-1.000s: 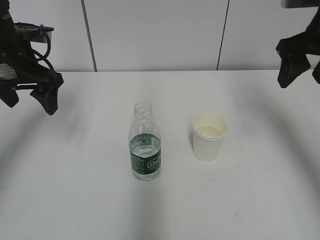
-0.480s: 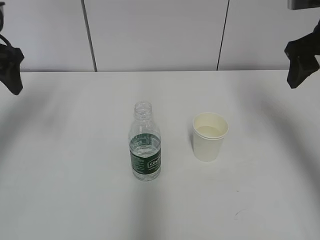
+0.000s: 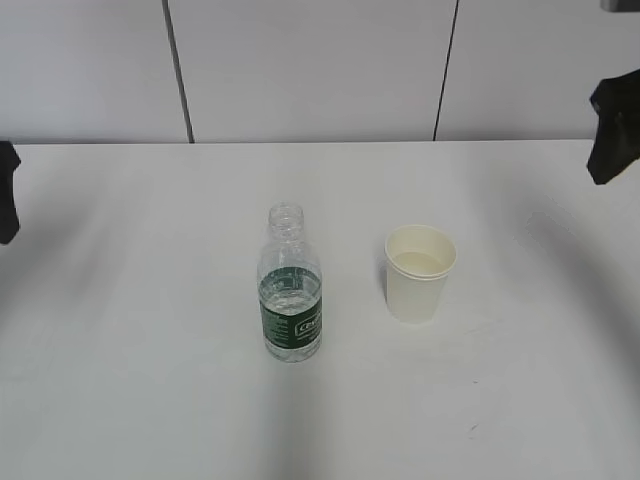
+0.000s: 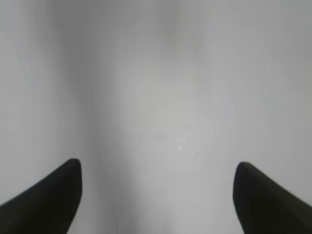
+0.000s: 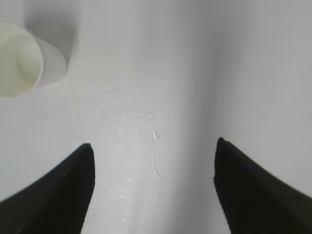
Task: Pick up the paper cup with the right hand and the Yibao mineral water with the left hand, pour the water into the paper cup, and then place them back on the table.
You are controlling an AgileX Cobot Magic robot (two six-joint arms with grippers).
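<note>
The Yibao mineral water bottle [image 3: 291,290] stands upright and uncapped at the middle of the white table [image 3: 150,380], partly filled. The paper cup [image 3: 419,270] stands upright to its right with some water inside; it also shows in the right wrist view [image 5: 27,61] at the upper left. My left gripper [image 4: 157,168] is open and empty over bare table; only a sliver of it shows at the left edge of the exterior view [image 3: 6,205]. My right gripper [image 5: 152,148] is open and empty, far right of the cup; part of it shows at the right edge [image 3: 615,140].
A grey panelled wall [image 3: 310,70] stands behind the table's far edge. Faint scuffs and small droplets mark the table under the right gripper [image 5: 131,126].
Both arms have drawn outward, away from the bottle and cup: the left arm has almost left the view at the left edge and the right one has moved further right. Bottle and cup have not moved.
</note>
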